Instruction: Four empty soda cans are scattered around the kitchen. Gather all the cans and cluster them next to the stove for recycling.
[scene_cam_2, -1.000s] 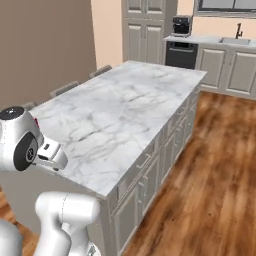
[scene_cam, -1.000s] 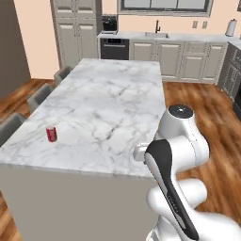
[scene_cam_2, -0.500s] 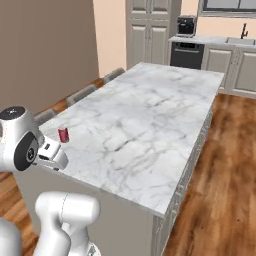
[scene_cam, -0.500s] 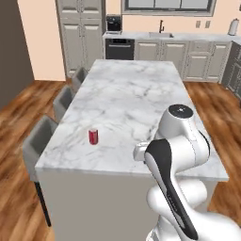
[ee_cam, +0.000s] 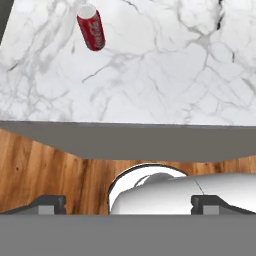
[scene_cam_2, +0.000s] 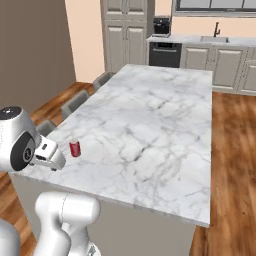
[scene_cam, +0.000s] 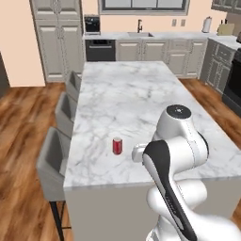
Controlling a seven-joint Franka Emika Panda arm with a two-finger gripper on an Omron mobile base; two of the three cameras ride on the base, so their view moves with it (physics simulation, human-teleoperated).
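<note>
— Where is the can?
— A red soda can [scene_cam: 117, 146] stands upright on the marble table [scene_cam: 127, 99], in the lower middle of the left base view, close to the near edge and just left of the white arm [scene_cam: 176, 155]. In the right base view the same can [scene_cam_2: 75, 148] sits at the left of the frame, just beside the arm's wrist. In the hand view it shows at the upper left [ee_cam: 91, 28], well inside the table's edge.

— And the claw?
— Its two dark fingertips [ee_cam: 47, 204] rise far apart at the bottom of the hand view, one at each side, with nothing between them. The claw [ee_cam: 129, 204] is spread wide and grips nothing, with wooden floor [ee_cam: 50, 170] in front of it, this side of the table's edge.

— Anything else around?
— Grey stools [scene_cam: 54, 162] line the left side of the table in the left base view. At the top of that frame runs a row of pale cabinets [scene_cam: 155, 49] with a black dishwasher [scene_cam: 100, 49] set in and a sink tap [scene_cam: 140, 26] above. A dark appliance [scene_cam: 234, 84] shows at the right edge; I cannot tell what it is.
</note>
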